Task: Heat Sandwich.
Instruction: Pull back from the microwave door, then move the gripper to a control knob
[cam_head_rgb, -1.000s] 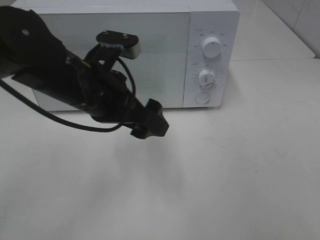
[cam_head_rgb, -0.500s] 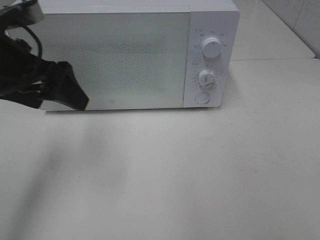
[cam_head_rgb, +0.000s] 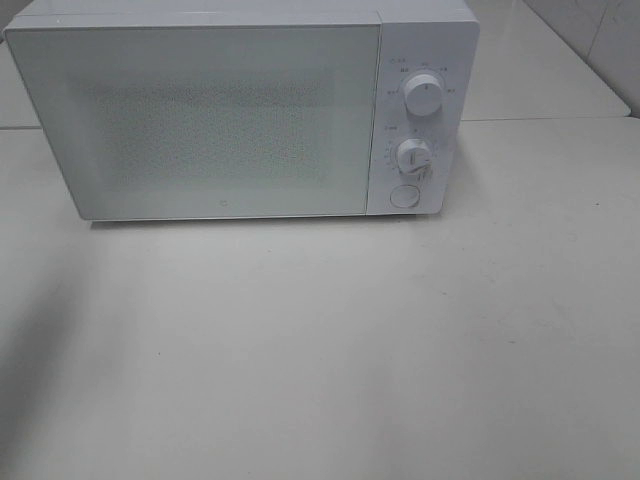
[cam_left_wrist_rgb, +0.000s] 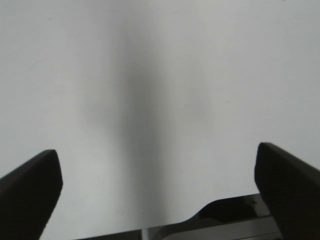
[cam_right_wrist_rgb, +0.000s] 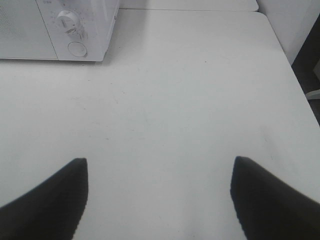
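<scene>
A white microwave (cam_head_rgb: 230, 115) stands at the back of the white table with its door shut. Two knobs (cam_head_rgb: 424, 97) and a round button sit on its right panel; the panel also shows in the right wrist view (cam_right_wrist_rgb: 75, 30). The sandwich and its pink plate are out of view. My left gripper (cam_left_wrist_rgb: 160, 185) is open and empty over bare table. My right gripper (cam_right_wrist_rgb: 159, 195) is open and empty above the table, well in front of and to the right of the microwave. Neither gripper shows in the high view.
The white table (cam_head_rgb: 340, 340) stretches in front of the microwave. Its right edge (cam_right_wrist_rgb: 300, 85) shows in the right wrist view, with dark floor beyond. A faint shadow lies on the table at the left.
The left arm, which reached across the microwave door, has swung back to the left and left the high view. The microwave door stays shut.
</scene>
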